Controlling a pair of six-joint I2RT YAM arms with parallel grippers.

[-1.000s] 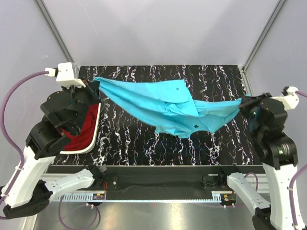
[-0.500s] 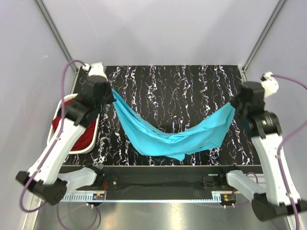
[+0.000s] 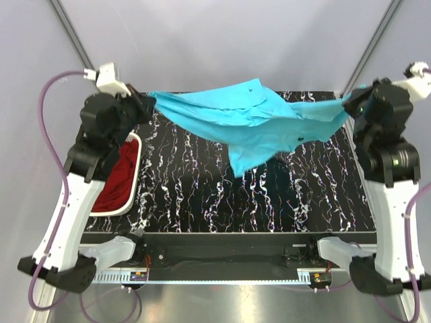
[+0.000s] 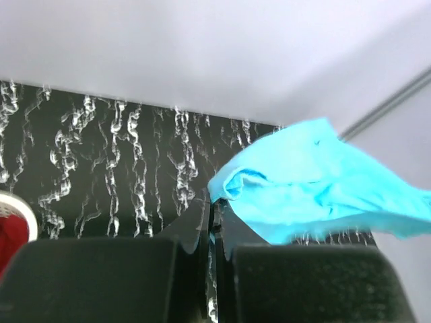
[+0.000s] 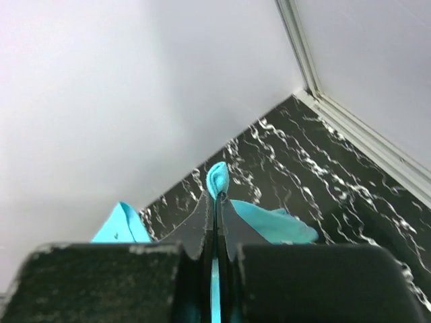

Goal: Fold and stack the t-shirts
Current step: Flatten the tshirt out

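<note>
The turquoise t-shirt (image 3: pixel 252 121) hangs stretched in the air over the far half of the table, a loose flap drooping at its middle. My left gripper (image 3: pixel 149 102) is shut on its left end, and the bunched cloth (image 4: pixel 303 182) spills to the right past the pinched jaws (image 4: pixel 214 202). My right gripper (image 3: pixel 349 102) is shut on the right end; a small fold of the turquoise t-shirt (image 5: pixel 217 176) pokes out above its closed tips (image 5: pixel 217 196). The dark red t-shirt (image 3: pixel 118 182) lies crumpled in the white basket (image 3: pixel 137 176) at the table's left edge.
The black marbled tabletop (image 3: pixel 202 188) lies below the hanging shirt. Metal frame posts (image 3: pixel 367 47) rise at the far corners against pale walls. The arm bases sit along the near rail (image 3: pixel 222 256).
The right gripper has risen, the left has sunk a little, and both have swung toward the far edge, pulling the turquoise shirt from a low sag near the front up into a taut span at the back.
</note>
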